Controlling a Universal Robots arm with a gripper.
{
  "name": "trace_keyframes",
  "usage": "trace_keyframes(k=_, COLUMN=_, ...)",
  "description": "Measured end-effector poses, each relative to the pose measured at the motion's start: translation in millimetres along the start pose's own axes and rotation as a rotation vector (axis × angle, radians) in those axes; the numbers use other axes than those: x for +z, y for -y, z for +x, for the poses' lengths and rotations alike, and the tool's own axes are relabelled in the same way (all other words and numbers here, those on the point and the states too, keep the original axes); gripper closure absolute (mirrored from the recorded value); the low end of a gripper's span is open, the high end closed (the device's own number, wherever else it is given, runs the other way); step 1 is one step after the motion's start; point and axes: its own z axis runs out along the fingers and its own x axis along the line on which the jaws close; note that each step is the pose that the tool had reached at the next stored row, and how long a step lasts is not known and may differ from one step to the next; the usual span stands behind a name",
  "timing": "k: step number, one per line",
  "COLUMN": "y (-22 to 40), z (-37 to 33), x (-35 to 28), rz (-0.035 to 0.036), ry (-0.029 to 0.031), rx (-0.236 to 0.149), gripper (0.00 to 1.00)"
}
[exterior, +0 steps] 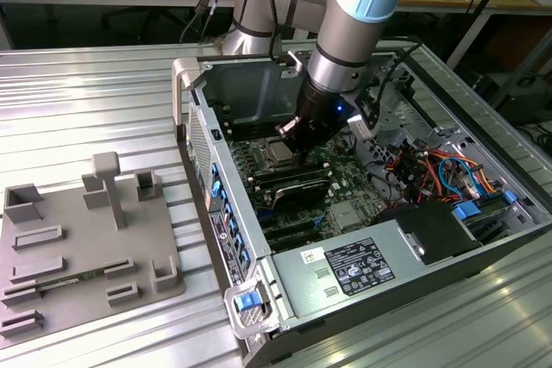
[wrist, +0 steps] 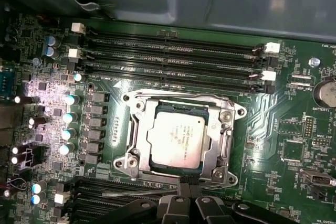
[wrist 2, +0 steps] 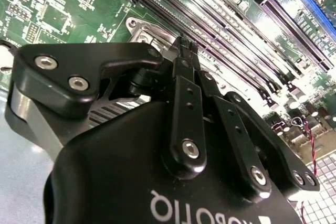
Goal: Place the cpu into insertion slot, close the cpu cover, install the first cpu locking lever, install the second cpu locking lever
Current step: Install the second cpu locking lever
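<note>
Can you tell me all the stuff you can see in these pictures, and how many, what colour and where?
cpu: one, silvery-tan, lying in the insertion slot.
cpu cover: one, silvery frame, lying flat around the cpu.
insertion slot: one, silvery rim, on the green board.
memory slots: several, long and black, beside the socket.
computer case: one, grey, open on the metal table.
grey tray: one, at the exterior view's left.
cables: a bunch, red, blue, orange, inside the case.
gripper: one, black, fingertips together, just beside the socket's edge.
</note>
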Motion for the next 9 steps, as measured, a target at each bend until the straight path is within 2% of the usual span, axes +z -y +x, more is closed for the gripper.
trace_keyframes(k=4, y=-0.5, z=2.5, x=0.7, rz=-0.0083, ry=0.0010, rx=0.000, gripper=0.89)
trace_keyframes(k=9, y=-1.9, z=3.4, x=2.5, rz=-0.0132, ry=0.0019, rx=0.000, gripper=0.89)
